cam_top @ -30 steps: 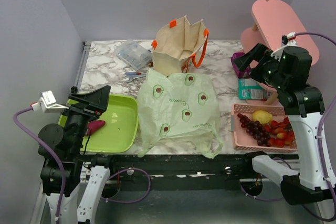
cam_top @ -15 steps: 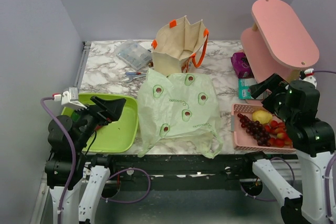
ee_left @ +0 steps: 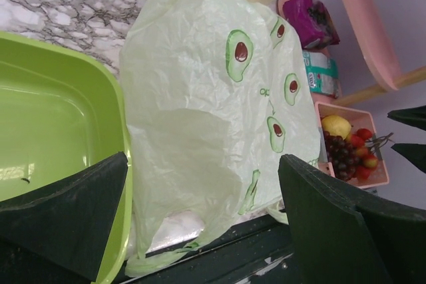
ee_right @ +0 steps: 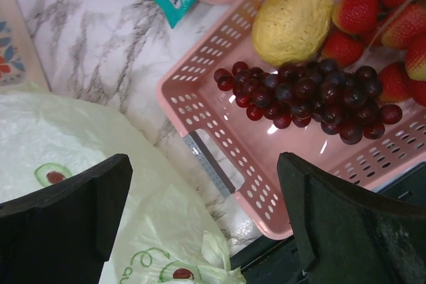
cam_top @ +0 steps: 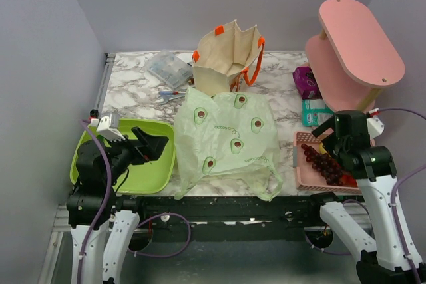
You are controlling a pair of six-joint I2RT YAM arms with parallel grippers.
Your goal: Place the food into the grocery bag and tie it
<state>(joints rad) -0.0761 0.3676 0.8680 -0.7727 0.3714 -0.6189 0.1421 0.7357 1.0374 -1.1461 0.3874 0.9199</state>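
Down from a high perch to a height still well above the desk within the last second, on both sides. Puts the left fingers (cam_top: 157, 145) well above the green tray (cam_top: 150, 174) at the near left corner, spread fully wide and gripping nothing. Puts the right fingers (ee_right: 203, 171) well above the pink basket (ee_right: 193, 108) at the near right corner, equally wide and empty, looking down on the grapes (ee_right: 306, 98), the lemon (ee_right: 291, 23) and the strawberries (ee_right: 356, 11). Leaves the grocery bag (cam_top: 226, 138) lying flat and crumpled along the middle of the near edge, between tray and basket, with mouth unopened and handles untied. No sight of the sweet potato now: hidden behind the left arm, perhaps, or out of frame. Means nothing packed yet. Reads as the approach before a first pick, most likely at the basket, or before opening up the bag.
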